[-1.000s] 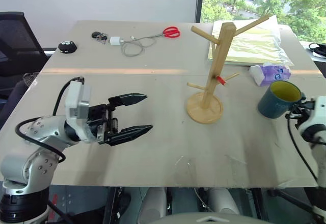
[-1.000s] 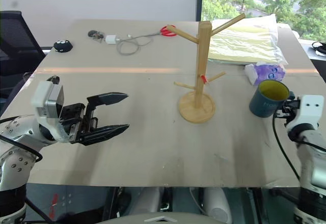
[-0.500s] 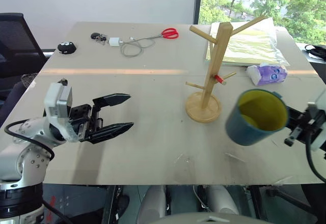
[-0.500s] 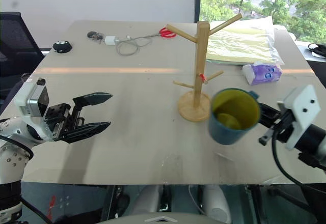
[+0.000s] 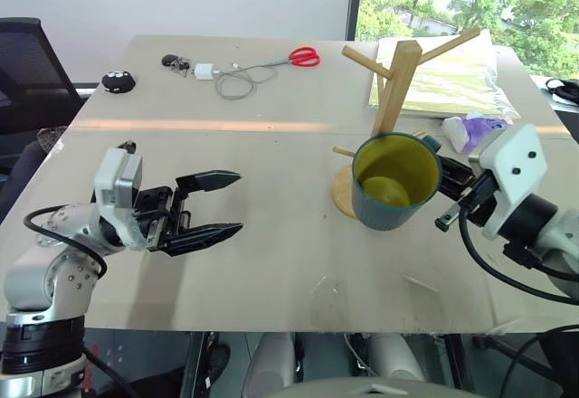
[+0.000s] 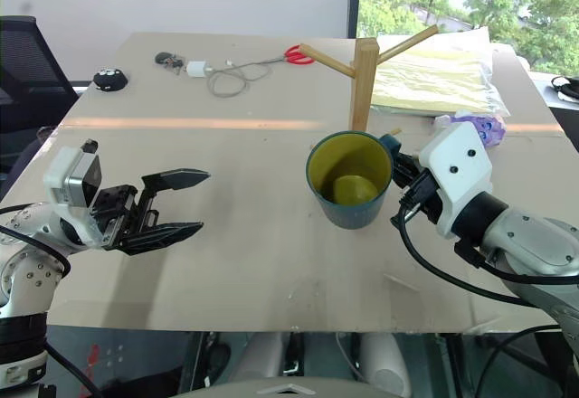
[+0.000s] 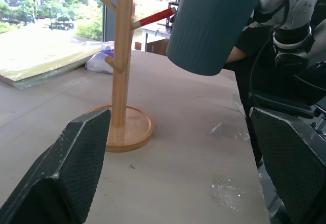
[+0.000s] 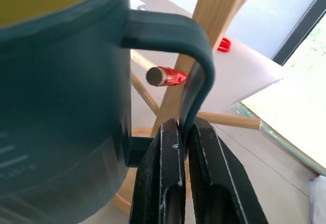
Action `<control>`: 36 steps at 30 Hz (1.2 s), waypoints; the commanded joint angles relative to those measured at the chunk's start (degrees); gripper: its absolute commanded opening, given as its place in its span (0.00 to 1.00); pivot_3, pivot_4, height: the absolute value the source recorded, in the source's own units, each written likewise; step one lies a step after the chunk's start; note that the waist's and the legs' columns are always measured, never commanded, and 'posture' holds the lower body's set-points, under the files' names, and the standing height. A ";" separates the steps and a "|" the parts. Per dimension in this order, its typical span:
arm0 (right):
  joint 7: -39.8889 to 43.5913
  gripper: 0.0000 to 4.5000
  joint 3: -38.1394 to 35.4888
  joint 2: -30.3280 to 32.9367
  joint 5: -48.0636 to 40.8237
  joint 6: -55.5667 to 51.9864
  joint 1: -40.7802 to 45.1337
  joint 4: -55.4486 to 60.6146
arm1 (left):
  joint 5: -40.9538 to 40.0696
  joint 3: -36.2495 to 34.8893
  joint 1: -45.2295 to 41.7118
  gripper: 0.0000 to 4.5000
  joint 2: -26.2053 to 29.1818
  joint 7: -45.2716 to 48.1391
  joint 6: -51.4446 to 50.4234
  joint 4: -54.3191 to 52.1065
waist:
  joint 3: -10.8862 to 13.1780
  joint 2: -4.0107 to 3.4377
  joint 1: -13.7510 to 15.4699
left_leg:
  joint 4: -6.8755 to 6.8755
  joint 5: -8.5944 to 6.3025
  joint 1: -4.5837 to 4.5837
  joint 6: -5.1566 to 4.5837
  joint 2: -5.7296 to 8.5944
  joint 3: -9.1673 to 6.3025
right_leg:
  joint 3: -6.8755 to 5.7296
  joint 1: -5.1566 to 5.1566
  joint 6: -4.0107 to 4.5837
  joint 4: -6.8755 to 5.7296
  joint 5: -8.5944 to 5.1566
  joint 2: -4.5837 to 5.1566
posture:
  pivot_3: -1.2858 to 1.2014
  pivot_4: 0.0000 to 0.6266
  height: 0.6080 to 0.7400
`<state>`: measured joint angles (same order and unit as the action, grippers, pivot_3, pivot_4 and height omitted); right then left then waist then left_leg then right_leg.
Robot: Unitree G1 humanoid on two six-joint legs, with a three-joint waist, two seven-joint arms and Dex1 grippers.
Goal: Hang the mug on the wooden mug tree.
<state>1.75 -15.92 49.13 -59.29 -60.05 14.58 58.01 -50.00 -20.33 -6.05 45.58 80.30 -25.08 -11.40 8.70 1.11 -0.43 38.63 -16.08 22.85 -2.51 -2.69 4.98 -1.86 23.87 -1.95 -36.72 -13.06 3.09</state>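
Teal ceramic mug with yellow inside (image 6: 349, 181): off the worktop (image 6: 262, 235), at 6 o'clock of light-wood mug tree (image 6: 364, 71) | right gripper (image 8: 184, 132) fingers: pinching mug handle | left gripper (image 5: 215, 206) fingers: spread, empty
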 commanded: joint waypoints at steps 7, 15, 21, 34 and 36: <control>-5.95 0.02 3.33 2.07 -5.43 -2.41 6.66 -1.51 | -5.77 -5.94 2.36 1.00 2.27 4.17 -2.70 -0.16 | 0.00 0.00 -0.24 | 0.00 0.01 -0.03 0.02 -0.03 -0.02 | -0.03 0.00 0.03 -0.03 -0.02 0.00 | 0.52 0.24 1.00; -8.29 0.02 10.16 0.05 -3.24 -4.16 13.40 -5.99 | -5.93 -8.08 4.52 1.00 1.75 4.74 -2.55 -0.15 | 0.01 -0.01 -0.27 | 0.00 0.03 -0.02 0.05 -0.03 0.01 | -0.01 0.01 0.03 -0.02 -0.01 0.01 | 0.52 0.24 1.00; -9.86 0.02 16.93 -4.01 1.77 -8.84 18.79 -12.50 | -6.05 -8.71 5.96 1.00 0.77 4.07 -2.13 -1.24 | 0.00 0.01 -0.34 | 0.00 0.03 -0.03 0.05 -0.03 0.02 | 0.00 0.03 0.04 -0.03 -0.01 0.01 | 0.52 0.24 1.00; 15.80 0.70 -9.29 1.88 -6.01 0.10 -2.99 -5.89 | -4.49 -7.98 7.60 1.00 -1.55 -3.52 -2.34 -3.81 | 0.00 0.02 0.22 | -0.02 -0.06 0.12 -0.08 -0.02 0.00 | -0.06 0.05 -0.08 0.08 0.03 0.05 | 0.52 0.24 1.00; 20.82 0.70 -15.17 1.90 -5.51 2.91 -10.35 -6.33 | -3.11 -6.64 7.25 1.00 -1.92 -6.84 -2.99 -4.26 | -0.01 0.02 0.44 | -0.02 -0.09 0.06 -0.13 -0.01 -0.09 | -0.08 -0.07 -0.09 0.12 0.02 0.05 | 0.52 0.24 1.00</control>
<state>17.96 -25.74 50.57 -65.03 -60.64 6.24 50.54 -53.86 -27.64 1.64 43.88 75.71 -28.11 -13.95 8.70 1.13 0.00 38.61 -16.17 22.86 -2.65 -2.70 4.92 -1.93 23.77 -2.05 -36.62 -13.04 3.13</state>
